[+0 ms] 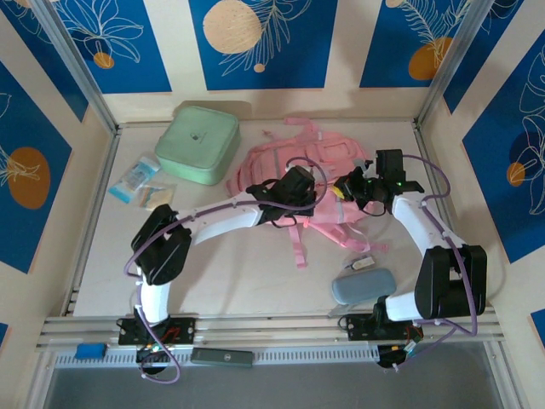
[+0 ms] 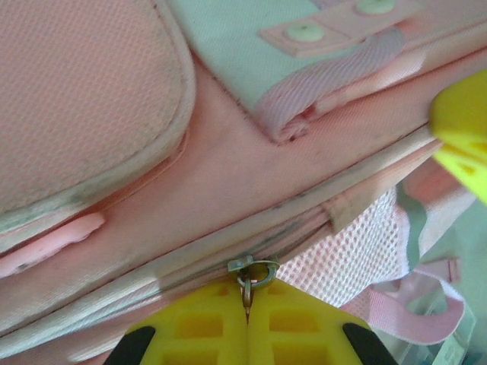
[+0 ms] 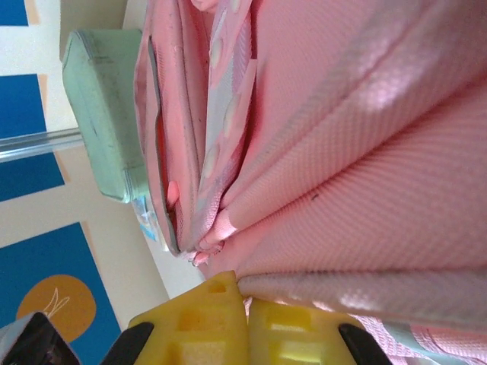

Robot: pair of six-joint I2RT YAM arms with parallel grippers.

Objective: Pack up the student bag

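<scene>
The student bag (image 1: 294, 162), a large pink backpack, lies flat in the middle of the table with its straps trailing toward the near edge. My left gripper (image 1: 300, 189) sits on the bag's near side. Its yellow jaws (image 2: 247, 308) are shut on the metal zip pull (image 2: 251, 274) of a pocket seam, beside a mesh side pocket (image 2: 358, 243). My right gripper (image 1: 353, 187) is at the bag's right side, and its yellow jaws (image 3: 247, 304) are shut on a fold of the pink fabric (image 3: 358, 190). One right fingertip (image 2: 460, 137) shows in the left wrist view.
A mint green square zip case (image 1: 197, 143) lies at the back left, close to the bag. Two small packets (image 1: 136, 179) lie left of it. A grey pouch (image 1: 362, 285) and a small white item (image 1: 364, 262) lie near the right arm's base. Walls enclose the table.
</scene>
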